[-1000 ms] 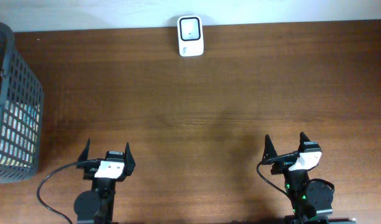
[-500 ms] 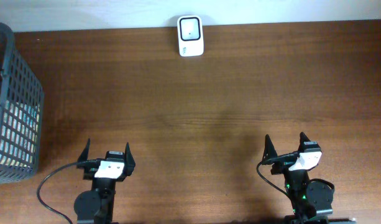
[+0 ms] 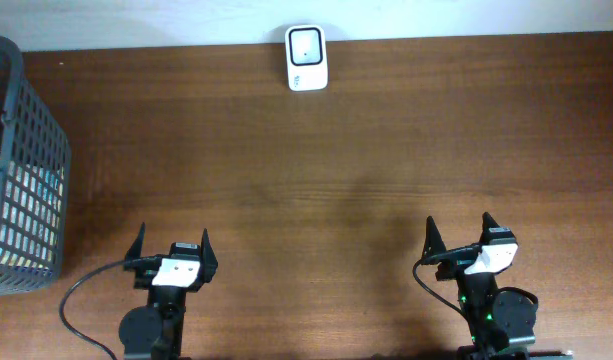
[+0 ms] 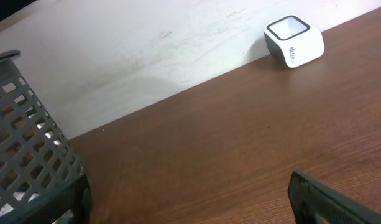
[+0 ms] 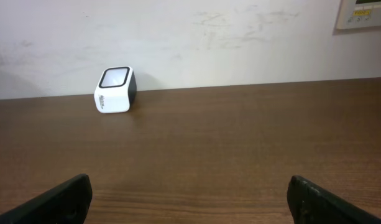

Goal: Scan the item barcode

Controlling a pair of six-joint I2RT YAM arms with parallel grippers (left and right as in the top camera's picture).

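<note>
A white barcode scanner (image 3: 306,58) with a dark window stands at the table's far edge against the wall, also visible in the left wrist view (image 4: 294,41) and the right wrist view (image 5: 115,90). No item or barcode shows plainly; only coloured patches appear through the mesh of the grey basket (image 3: 36,160). My left gripper (image 3: 173,240) rests open at the near left, nothing between its fingers (image 4: 314,196). My right gripper (image 3: 460,228) rests open at the near right, also holding nothing (image 5: 190,199). Both are far from the scanner.
The grey mesh basket (image 4: 28,143) stands at the table's left edge, just ahead and left of my left gripper. The brown wooden table (image 3: 336,170) ends at a white wall (image 5: 240,37) behind the scanner.
</note>
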